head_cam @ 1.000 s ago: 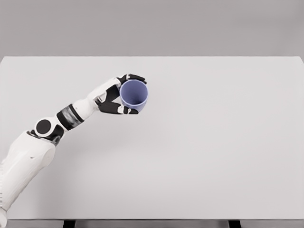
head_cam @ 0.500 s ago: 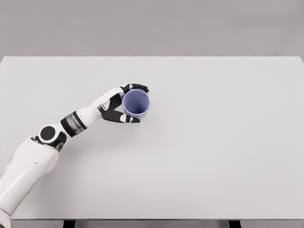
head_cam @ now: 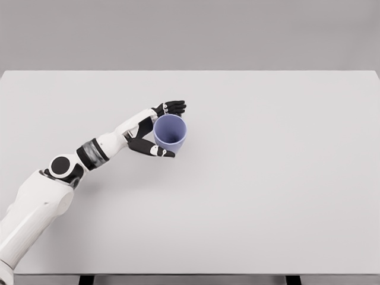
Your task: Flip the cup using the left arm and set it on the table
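Note:
A blue-violet cup stands upright on the white table, mouth facing up, left of the middle. My left hand reaches in from the lower left and brackets the cup. Its black fingers are spread just beyond the cup's far rim. The thumb lies on the near side, slightly off the wall. The hand is open around the cup, not clamped on it. My right arm does not show.
The white forearm and elbow lie low over the table's left part. The table's far edge runs across the top and its front edge along the bottom.
The cup has come down a little toward me and to the right and now stands on the table. The fingers and thumb have spread away from its wall.

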Available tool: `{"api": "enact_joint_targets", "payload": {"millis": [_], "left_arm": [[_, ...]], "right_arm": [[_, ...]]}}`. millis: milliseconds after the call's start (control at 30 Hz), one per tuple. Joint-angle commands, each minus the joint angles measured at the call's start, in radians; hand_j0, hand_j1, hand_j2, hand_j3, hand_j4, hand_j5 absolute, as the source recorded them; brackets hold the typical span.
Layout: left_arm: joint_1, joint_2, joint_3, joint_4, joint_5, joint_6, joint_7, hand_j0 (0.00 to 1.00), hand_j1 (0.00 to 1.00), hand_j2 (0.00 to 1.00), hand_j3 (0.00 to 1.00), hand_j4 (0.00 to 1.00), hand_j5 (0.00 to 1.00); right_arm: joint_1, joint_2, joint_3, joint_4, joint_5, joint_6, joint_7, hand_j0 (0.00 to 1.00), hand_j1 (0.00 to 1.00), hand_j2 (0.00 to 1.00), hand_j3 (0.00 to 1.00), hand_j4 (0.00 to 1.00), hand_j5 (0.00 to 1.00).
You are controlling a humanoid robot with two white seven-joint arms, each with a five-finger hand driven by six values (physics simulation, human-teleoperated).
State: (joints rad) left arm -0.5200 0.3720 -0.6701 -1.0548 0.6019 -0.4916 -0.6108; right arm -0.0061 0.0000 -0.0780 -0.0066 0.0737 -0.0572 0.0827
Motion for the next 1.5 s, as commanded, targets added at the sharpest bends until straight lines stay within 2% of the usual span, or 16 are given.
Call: {"api": "enact_joint_targets", "payload": {"millis": [0, 333, 667, 833, 933, 1033, 1100, 1233, 1300, 1333, 1367, 1400, 1433, 1467], "left_arm": [[0.0, 0.001, 0.001, -0.007, 0.009, 0.001, 0.0, 1.0, 1.0, 1.0, 1.0, 1.0, 1.0], [-0.006, 0.008, 0.003, -0.03, 0.013, -0.002, 0.0, 1.0, 1.0, 1.0, 1.0, 1.0, 1.0], [-0.058, 0.013, 0.006, -0.042, 0.015, -0.001, 0.0, 1.0, 1.0, 1.0, 1.0, 1.0, 1.0], [-0.08, 0.05, 0.012, -0.057, 0.021, -0.001, 0.0, 1.0, 1.0, 1.0, 1.0, 1.0, 1.0], [-0.091, 0.088, 0.015, -0.094, 0.021, -0.001, 0.0, 1.0, 1.0, 1.0, 1.0, 1.0, 1.0], [-0.11, 0.123, 0.015, -0.097, 0.021, 0.001, 0.0, 1.0, 1.0, 1.0, 1.0, 1.0, 1.0], [-0.123, 0.206, 0.015, -0.125, 0.019, 0.001, 0.0, 1.0, 1.0, 1.0, 1.0, 1.0, 1.0], [-0.126, 0.301, 0.015, -0.122, 0.004, -0.004, 0.0, 1.0, 1.0, 1.0, 1.0, 1.0, 1.0], [-0.126, 0.335, 0.015, -0.117, -0.068, -0.041, 0.0, 1.0, 1.0, 1.0, 1.0, 1.0, 1.0], [-0.126, 0.349, 0.015, -0.116, -0.138, -0.074, 0.0, 1.0, 1.0, 1.0, 1.0, 1.0, 1.0], [-0.126, 0.351, 0.015, -0.111, -0.243, -0.114, 0.0, 1.0, 1.0, 1.0, 1.0, 1.0, 1.0], [-0.126, 0.351, 0.015, -0.105, -0.3, -0.119, 0.0, 1.0, 1.0, 1.0, 1.0, 1.0, 1.0], [-0.123, 0.351, 0.015, -0.08, -0.34, -0.119, 0.0, 1.0, 1.0, 1.0, 1.0, 1.0, 1.0], [-0.123, 0.351, 0.014, -0.068, -0.343, -0.119, 0.0, 1.0, 1.0, 1.0, 1.0, 1.0, 1.0]], "right_arm": [[0.0, 0.0, 0.0, 0.0, 0.0, 0.0, 0.0, 1.0, 1.0, 1.0, 1.0, 1.0, 1.0], [0.0, 0.0, 0.0, 0.0, 0.0, 0.0, 0.0, 1.0, 1.0, 1.0, 1.0, 1.0, 1.0], [0.0, 0.0, 0.0, 0.0, 0.0, 0.0, 0.0, 1.0, 1.0, 1.0, 1.0, 1.0, 1.0], [0.0, 0.0, 0.001, 0.0, 0.0, -0.001, 0.0, 1.0, 1.0, 1.0, 1.0, 1.0, 1.0], [0.0, 0.0, 0.0, 0.0, 0.0, -0.001, 0.0, 1.0, 1.0, 1.0, 1.0, 1.0, 1.0], [0.0, 0.0, 0.0, 0.0, 0.0, -0.001, 0.0, 1.0, 1.0, 1.0, 1.0, 1.0, 1.0], [0.0, 0.0, 0.0, -0.001, 0.0, -0.001, 0.0, 1.0, 1.0, 1.0, 1.0, 1.0, 1.0], [0.0, 0.0, 0.0, 0.0, 0.0, 0.0, 0.0, 1.0, 1.0, 1.0, 1.0, 1.0, 1.0], [0.0, 0.0, 0.0, -0.001, 0.0, 0.0, 0.0, 1.0, 1.0, 1.0, 1.0, 1.0, 1.0], [0.0, 0.0, 0.001, 0.0, 0.0, 0.0, 0.0, 1.0, 1.0, 1.0, 1.0, 1.0, 1.0], [0.0, 0.0, 0.001, -0.001, 0.0, 0.0, 0.0, 1.0, 1.0, 1.0, 1.0, 1.0, 1.0], [0.0, 0.0, 0.0, 0.0, 0.0, 0.0, 0.0, 1.0, 1.0, 1.0, 1.0, 1.0, 1.0], [0.0, 0.0, 0.0, 0.0, 0.0, -0.001, 0.0, 1.0, 1.0, 1.0, 1.0, 1.0, 1.0], [0.0, 0.0, 0.0, 0.0, 0.0, 0.0, 0.0, 1.0, 1.0, 1.0, 1.0, 1.0, 1.0]]}}
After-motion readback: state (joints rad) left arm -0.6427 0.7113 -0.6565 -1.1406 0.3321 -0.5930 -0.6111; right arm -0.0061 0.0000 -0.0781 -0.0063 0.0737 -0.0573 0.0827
